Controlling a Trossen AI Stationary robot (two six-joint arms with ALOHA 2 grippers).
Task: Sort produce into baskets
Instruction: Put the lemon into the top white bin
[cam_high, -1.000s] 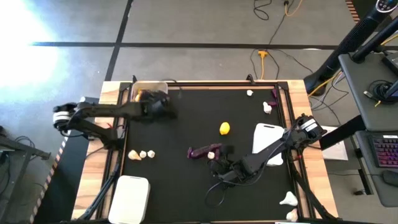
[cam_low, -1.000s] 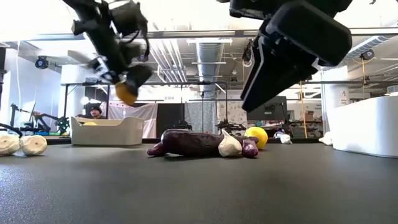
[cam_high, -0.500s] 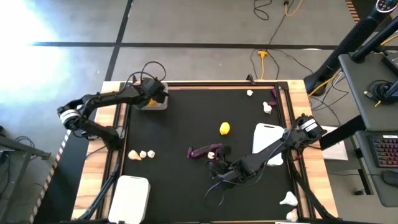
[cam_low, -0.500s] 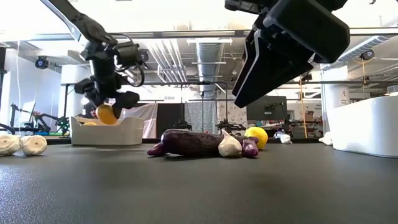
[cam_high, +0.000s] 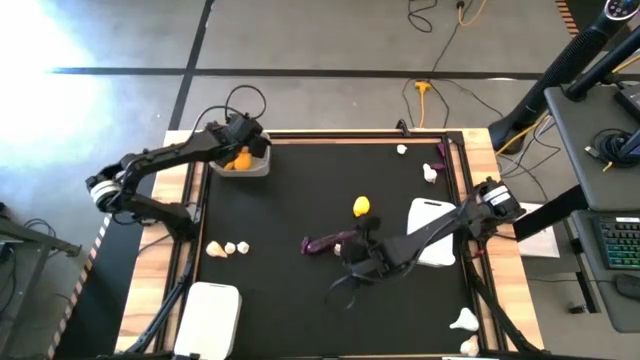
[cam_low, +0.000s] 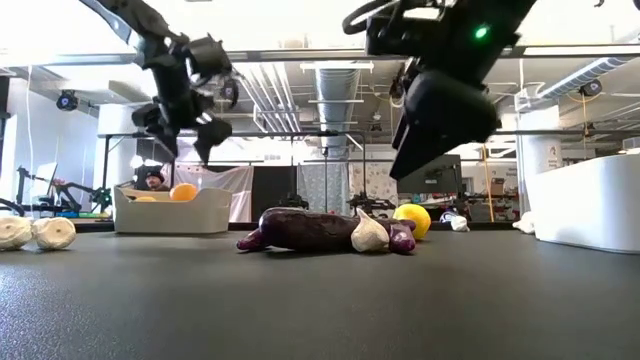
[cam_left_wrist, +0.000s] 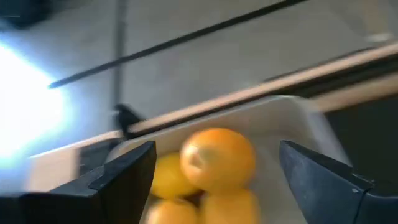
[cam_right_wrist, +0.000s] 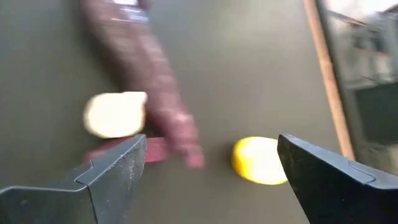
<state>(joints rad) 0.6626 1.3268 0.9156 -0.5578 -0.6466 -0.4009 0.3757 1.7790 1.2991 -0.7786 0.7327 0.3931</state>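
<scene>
My left gripper (cam_high: 243, 148) is open and empty over the pale basket (cam_high: 262, 166) at the table's far left corner. Several orange citrus fruits (cam_left_wrist: 217, 158) lie in that basket, one showing over its rim (cam_low: 183, 192). My right gripper (cam_high: 362, 243) is open and empty above the table's middle. Below and ahead of it lie a dark purple eggplant (cam_right_wrist: 146, 81), a white garlic bulb (cam_right_wrist: 115, 115), a tiny eggplant (cam_right_wrist: 155, 149) and a yellow citrus (cam_high: 361, 206). All of these rest on the black mat.
A white basket (cam_high: 430, 225) stands at the right and another (cam_high: 208, 318) at the near left. Garlic bulbs lie at the left (cam_high: 228, 248), far right (cam_high: 430, 172) and near right (cam_high: 463, 322). A small eggplant (cam_high: 441, 152) lies at the far right edge.
My left gripper has carried an orange citrus toward the far left corner and down to the basket. It has opened and let the fruit go, and the fruit now lies in the basket. My right gripper has moved toward the far edge, closer to the eggplant and yellow citrus.
</scene>
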